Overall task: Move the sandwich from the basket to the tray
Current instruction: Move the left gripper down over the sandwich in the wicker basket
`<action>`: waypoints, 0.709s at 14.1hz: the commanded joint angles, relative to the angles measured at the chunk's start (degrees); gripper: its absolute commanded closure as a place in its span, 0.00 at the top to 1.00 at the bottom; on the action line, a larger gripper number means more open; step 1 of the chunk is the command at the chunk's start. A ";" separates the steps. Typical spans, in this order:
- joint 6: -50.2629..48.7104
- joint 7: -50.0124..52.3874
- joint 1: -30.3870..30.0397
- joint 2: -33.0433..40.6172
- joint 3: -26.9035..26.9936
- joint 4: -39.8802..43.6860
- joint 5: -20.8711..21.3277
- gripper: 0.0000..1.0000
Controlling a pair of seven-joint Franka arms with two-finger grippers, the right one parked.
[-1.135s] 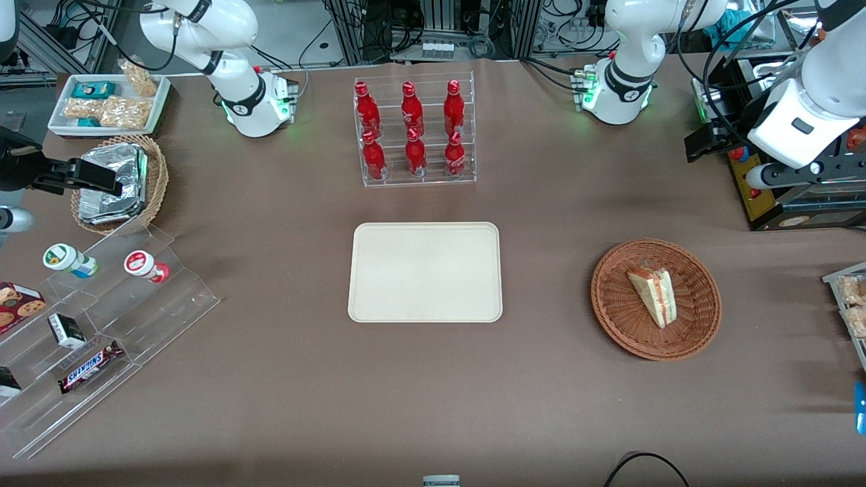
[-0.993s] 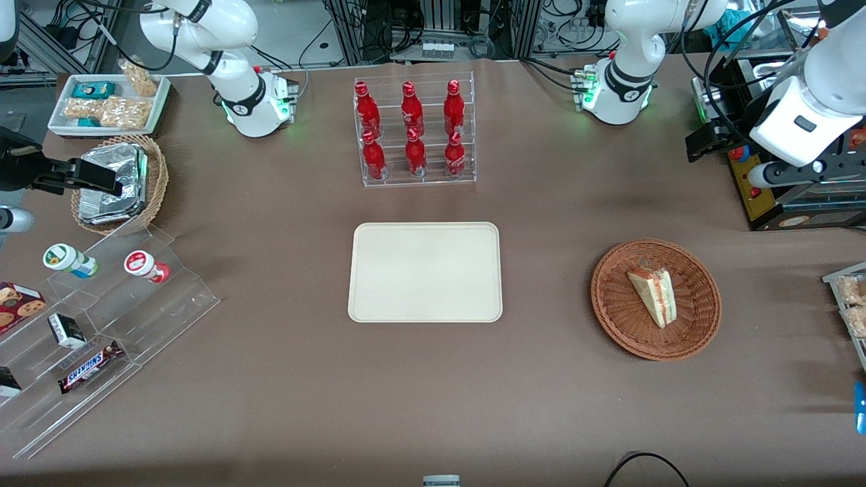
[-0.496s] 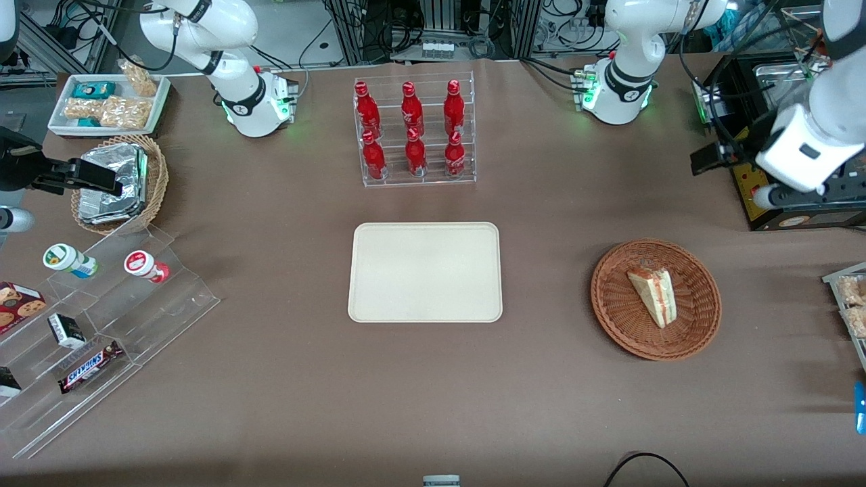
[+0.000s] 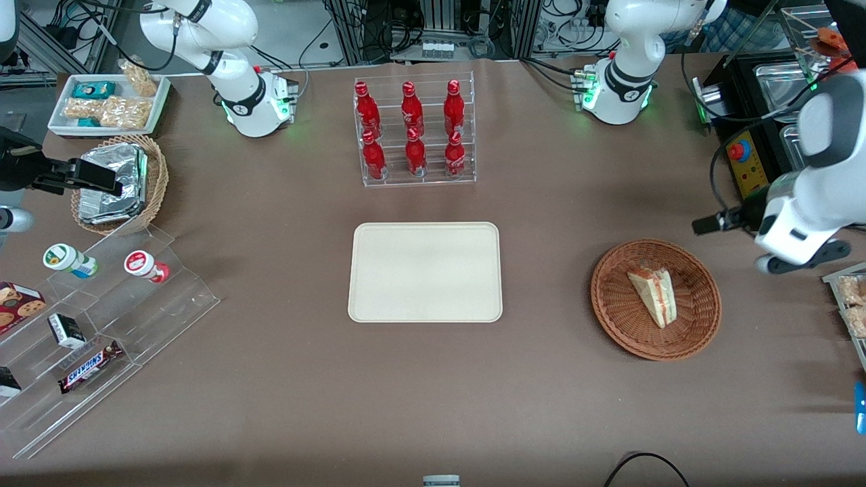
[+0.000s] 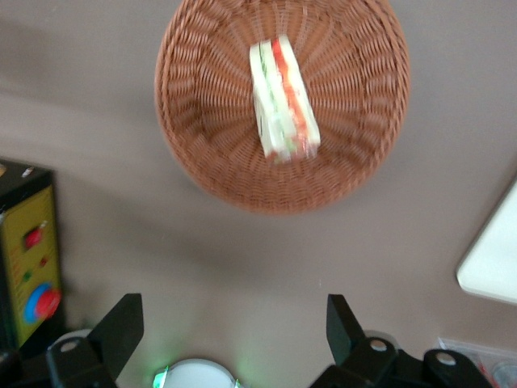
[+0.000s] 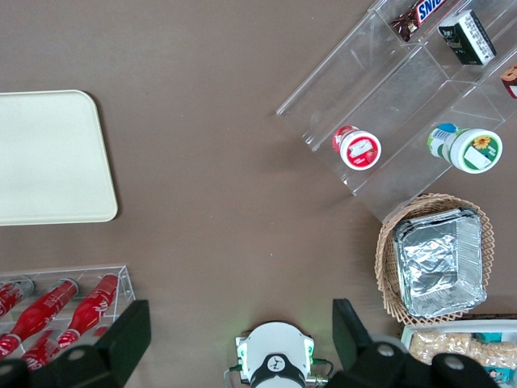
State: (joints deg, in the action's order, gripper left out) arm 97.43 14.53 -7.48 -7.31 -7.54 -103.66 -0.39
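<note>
The sandwich (image 4: 653, 296), a white wedge with red and green layers, lies in the reddish-brown wicker basket (image 4: 609, 311) toward the working arm's end of the table. The cream tray (image 4: 425, 272) sits bare at the table's middle. My left arm's white hand (image 4: 795, 233) hovers above the table beside the basket, slightly farther from the front camera than the sandwich. In the left wrist view the gripper (image 5: 233, 323) is open with nothing between its black fingers (image 5: 121, 323). It is well short of the basket (image 5: 194, 121) and sandwich (image 5: 283, 101). A corner of the tray (image 5: 493, 259) shows.
A black box with a red button (image 4: 744, 166) stands close to the hand, farther from the front camera. A snack tray (image 4: 849, 297) sits at the working arm's table edge. A rack of red bottles (image 4: 414, 132) stands farther back than the tray.
The left arm has swung from over the black box toward the front camera, and its hand now hangs beside the basket. Sandwich, basket and tray have not moved.
</note>
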 commanded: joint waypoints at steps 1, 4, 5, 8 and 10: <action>14.30 1.11 -0.16 1.08 1.46 -10.82 -0.49 1.00; 27.95 3.21 -0.16 -2.26 1.82 -16.74 -0.67 1.00; 30.42 4.01 -0.51 -3.66 1.82 -17.10 -0.67 1.00; 36.66 4.28 -0.60 -8.23 1.74 -17.02 -0.76 1.00; 39.93 7.16 -0.25 -10.78 1.65 -16.84 -0.84 1.00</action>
State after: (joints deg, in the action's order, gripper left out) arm 134.56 18.65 -7.87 -15.73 -5.60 -121.09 -0.81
